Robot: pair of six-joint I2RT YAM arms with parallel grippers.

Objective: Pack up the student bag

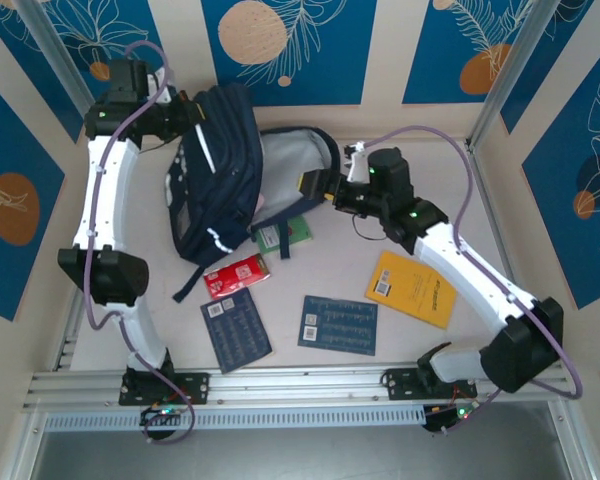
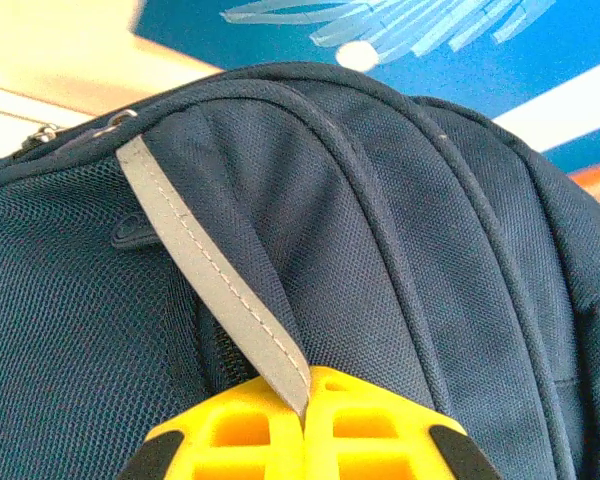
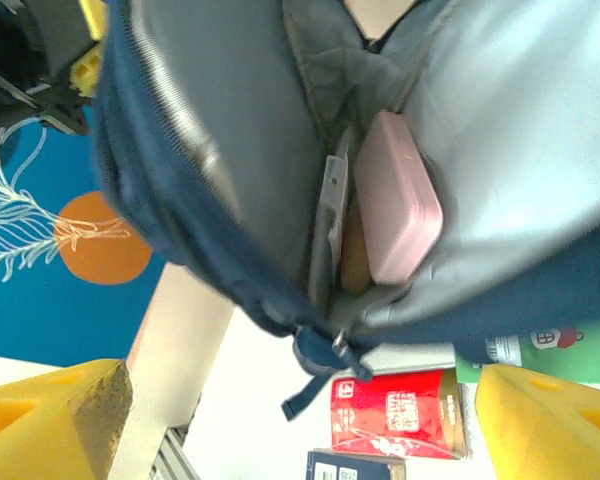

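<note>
Directly ahead of the released right gripper (image 1: 318, 186) gapes the student bag (image 1: 215, 170), its grey strap (image 2: 210, 270) clenched in the left gripper (image 2: 306, 395).

bright, even light from overhead; soft, faint shadows on the table (image 1: 285, 305). just past the left gripper (image 2: 305, 400) the bag (image 2: 380, 250) weave is crisp, the wall (image 2: 430, 60) beyond it blurred. above the right gripper (image 3: 300, 420) the grey lining (image 3: 540, 150) glares pale; its yellow fingers (image 3: 55, 420) are soft, out of focus.
</note>
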